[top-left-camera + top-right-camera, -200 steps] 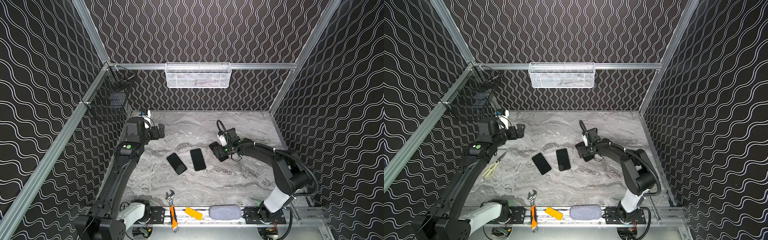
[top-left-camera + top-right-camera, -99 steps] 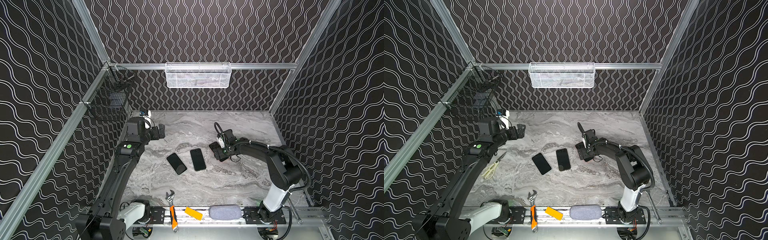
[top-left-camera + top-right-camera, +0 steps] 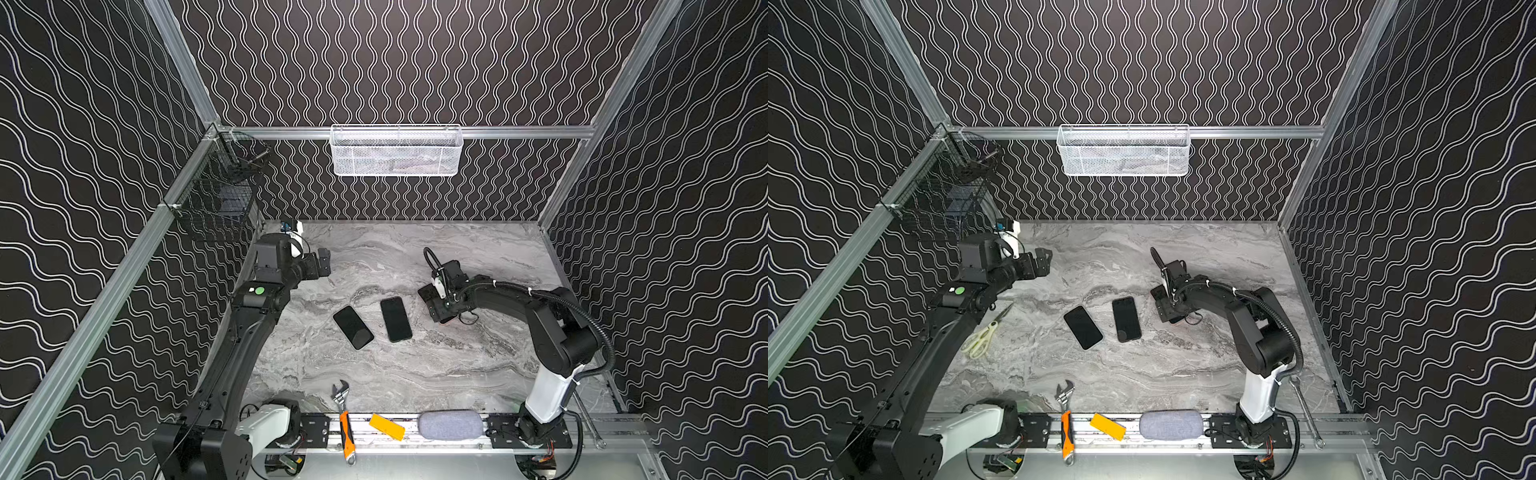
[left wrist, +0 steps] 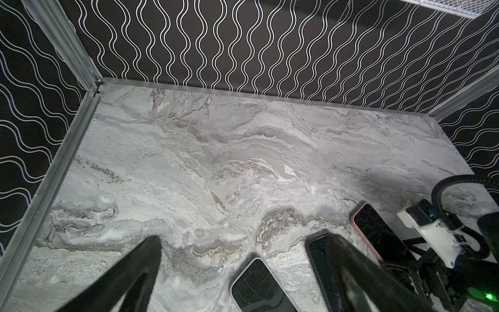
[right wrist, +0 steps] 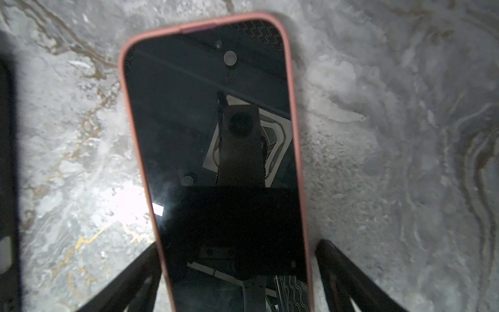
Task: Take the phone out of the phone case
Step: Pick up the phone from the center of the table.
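**Now straddling the cased phone**

The phone is lying screen up in its pink case on the marble surface, right of the middle, near another dark phone. It is probably behaving stiff and slippery, while the case rim is looking softer, so I am judging the long edges best for holding. The right hand is hanging low, fingers spread beside one end, pinching nothing. The left hand is hovering spread and empty, far left.
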